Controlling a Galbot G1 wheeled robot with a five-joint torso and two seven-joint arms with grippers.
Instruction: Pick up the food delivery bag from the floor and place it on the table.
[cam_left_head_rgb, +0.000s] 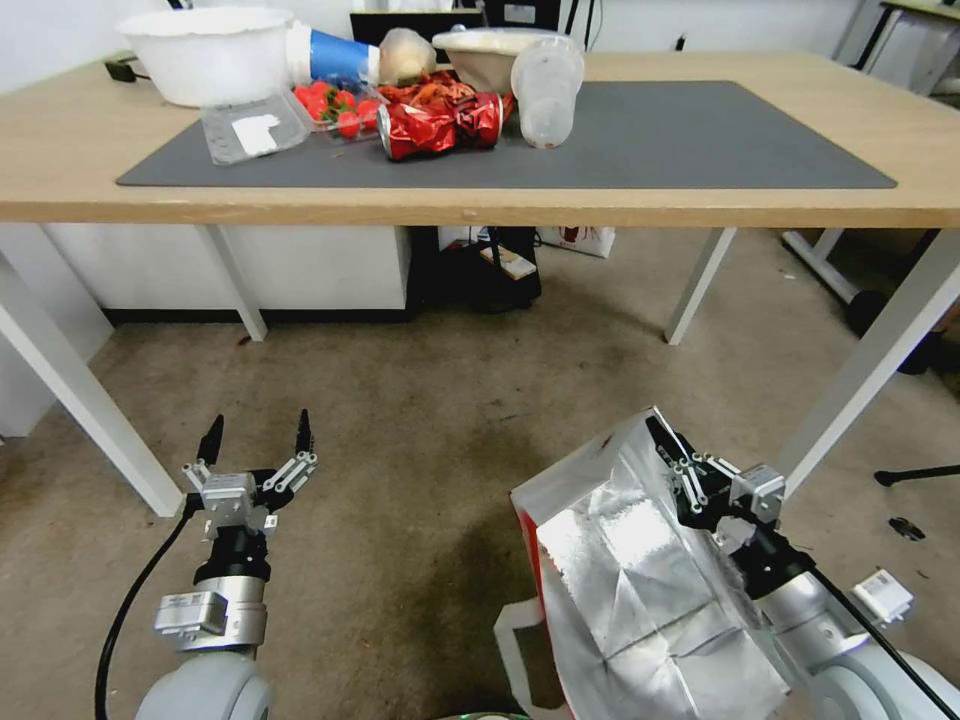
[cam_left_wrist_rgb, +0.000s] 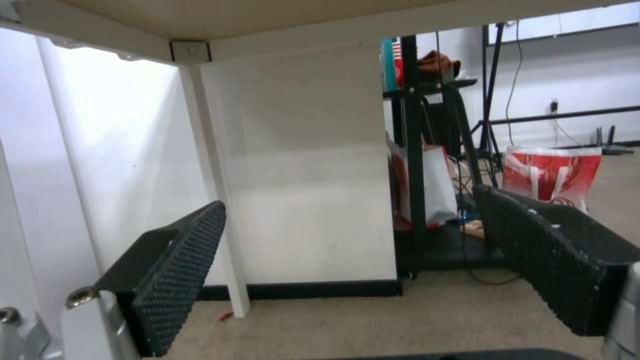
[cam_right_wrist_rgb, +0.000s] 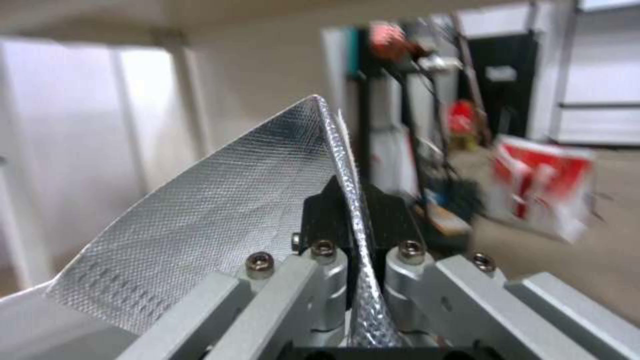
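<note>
The food delivery bag (cam_left_head_rgb: 620, 590) is at the lower right over the floor (cam_left_head_rgb: 420, 400), tilted, its silver foil lining facing me. A red side (cam_left_head_rgb: 527, 560) and a white loop handle (cam_left_head_rgb: 508, 640) show at its left. My right gripper (cam_left_head_rgb: 672, 452) is shut on the bag's upper rim; in the right wrist view its black fingers (cam_right_wrist_rgb: 320, 210) pinch the foil edge (cam_right_wrist_rgb: 233, 210). I cannot tell whether the bag's bottom touches the carpet. My left gripper (cam_left_head_rgb: 257, 438) hangs open and holds nothing at the lower left, its pads (cam_left_wrist_rgb: 180, 280) wide apart. The table (cam_left_head_rgb: 700, 205) with its dark mat (cam_left_head_rgb: 700, 130) stands ahead.
On the mat's left half sit a white bowl (cam_left_head_rgb: 205, 55), strawberries (cam_left_head_rgb: 330, 105), a crumpled red can (cam_left_head_rgb: 440, 125) and a plastic cup (cam_left_head_rgb: 547, 95). White table legs (cam_left_head_rgb: 85, 400) (cam_left_head_rgb: 870, 360) flank the arms. A black rack (cam_left_head_rgb: 490, 265) and another red-white bag (cam_left_wrist_rgb: 550, 170) stand beyond.
</note>
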